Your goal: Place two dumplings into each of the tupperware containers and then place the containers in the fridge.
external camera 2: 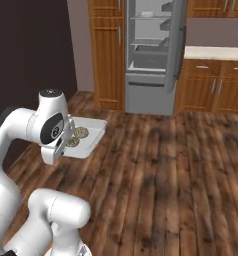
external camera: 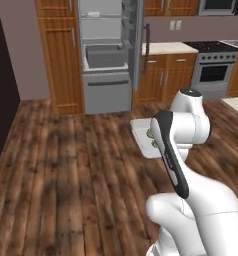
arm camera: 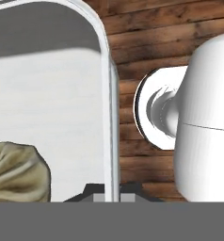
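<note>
Jaws are clamping shut on the container (external camera 2: pixel 91 134) rim, holding the tray above the wood floor (external camera 2: pixel 156 175). Two dumplings (external camera 2: pixel 80 132) are sitting inside it. Fridge (external camera: pixel 108 55) is standing open at far wall.

Translucent tupperware container (external camera 2: pixel 93 134) holding two dumplings (external camera 2: pixel 81 132), aloft before open fridge (external camera 2: pixel 151 55).

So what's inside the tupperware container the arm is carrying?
Two dumplings lie side by side in the tupperware container, the gripper shut on its rim. The arm covers part of the tray in both base views, so anything else there is hidden.
</note>
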Motion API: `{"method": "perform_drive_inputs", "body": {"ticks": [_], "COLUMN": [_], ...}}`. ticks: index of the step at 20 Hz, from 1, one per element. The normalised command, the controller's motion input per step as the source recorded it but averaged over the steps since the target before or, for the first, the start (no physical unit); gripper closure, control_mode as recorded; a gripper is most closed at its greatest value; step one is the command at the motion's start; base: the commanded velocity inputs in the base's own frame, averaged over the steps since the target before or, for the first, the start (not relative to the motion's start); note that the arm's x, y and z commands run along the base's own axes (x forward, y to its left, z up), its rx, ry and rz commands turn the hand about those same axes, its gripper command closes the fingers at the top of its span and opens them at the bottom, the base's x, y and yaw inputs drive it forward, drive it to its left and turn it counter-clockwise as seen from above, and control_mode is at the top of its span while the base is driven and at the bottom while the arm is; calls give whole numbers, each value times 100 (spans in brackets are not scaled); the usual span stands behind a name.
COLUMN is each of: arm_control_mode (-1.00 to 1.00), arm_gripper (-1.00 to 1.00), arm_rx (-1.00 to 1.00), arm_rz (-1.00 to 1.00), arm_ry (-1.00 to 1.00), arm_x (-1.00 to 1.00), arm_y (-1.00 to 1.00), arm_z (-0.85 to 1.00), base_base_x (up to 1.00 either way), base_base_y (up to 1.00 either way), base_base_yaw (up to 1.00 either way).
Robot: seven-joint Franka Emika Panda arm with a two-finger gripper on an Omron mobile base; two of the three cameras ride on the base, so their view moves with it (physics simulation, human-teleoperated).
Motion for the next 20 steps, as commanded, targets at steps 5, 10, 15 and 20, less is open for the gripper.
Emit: {"method": "perform_drive_inputs", "body": {"ticks": [5, 10, 15, 20], "arm_control_mode": [100, 100, 100, 100], "arm_gripper": [100, 100, 100, 100], "arm_rx": [0, 0, 0, 0], "arm_rz": [0, 0, 0, 0], "arm_ry": [0, 0, 0, 0], "arm_x": [0, 0, 0, 0], "arm_y": [0, 0, 0, 0], "arm_z": [0, 0, 0, 0], "base_base_x": [100, 100, 100, 100], "base_base_y": [65, 46, 19, 5], "base_base_yaw": [-7, -9, -12, -14]}}
